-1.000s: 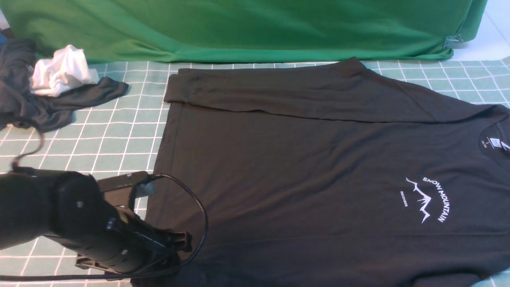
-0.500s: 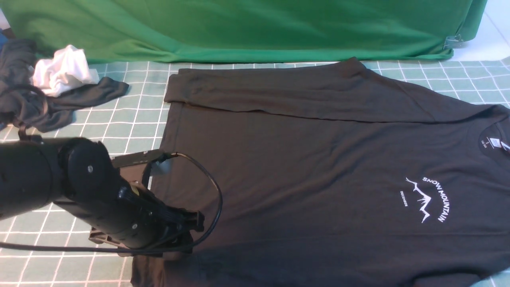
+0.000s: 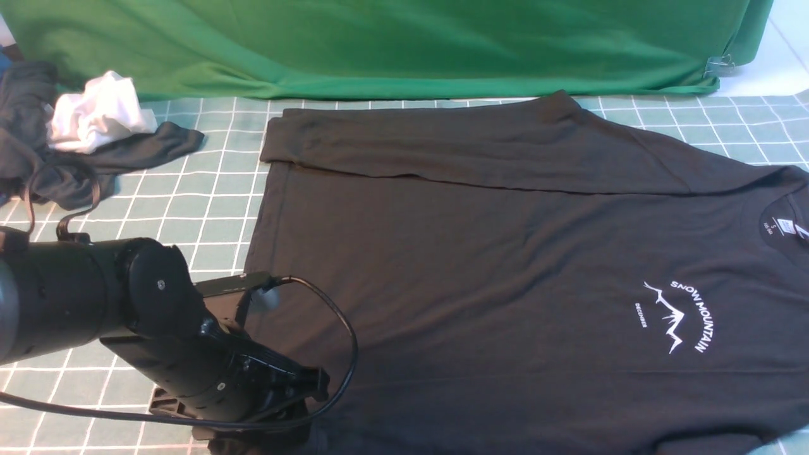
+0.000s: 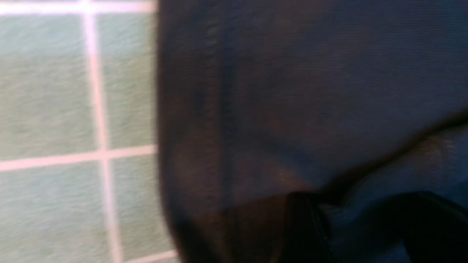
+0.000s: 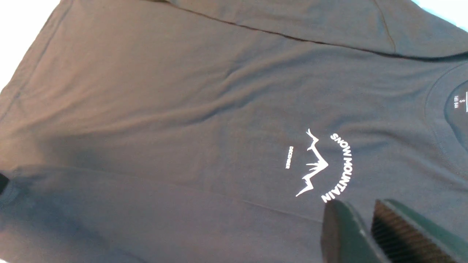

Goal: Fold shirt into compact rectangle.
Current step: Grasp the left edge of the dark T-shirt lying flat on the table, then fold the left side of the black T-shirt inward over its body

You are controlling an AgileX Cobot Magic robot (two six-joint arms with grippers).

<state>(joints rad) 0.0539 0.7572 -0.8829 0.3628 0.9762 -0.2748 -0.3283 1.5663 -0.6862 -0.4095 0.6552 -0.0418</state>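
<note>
Right wrist view, right pincer [image 5: 360,210] slightly apart over shirt [image 5: 182,109], left pincer [image 4: 365,226] state unclear.

You can see a big green cloth [image 3: 379,44] hanging at the back. On the far left of the checked surface [image 3: 189,208], a white cloth [image 3: 95,120] sits bunched on a dark grey garment [image 3: 126,155].

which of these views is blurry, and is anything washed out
Left wrist view: whole frame soft, the shirt hem and grid mat smeared; right wrist view: chest print crisp, one corner beyond the shirt blown out white; front view: sharp, soft shadow on the shirt by the left arm.
</note>
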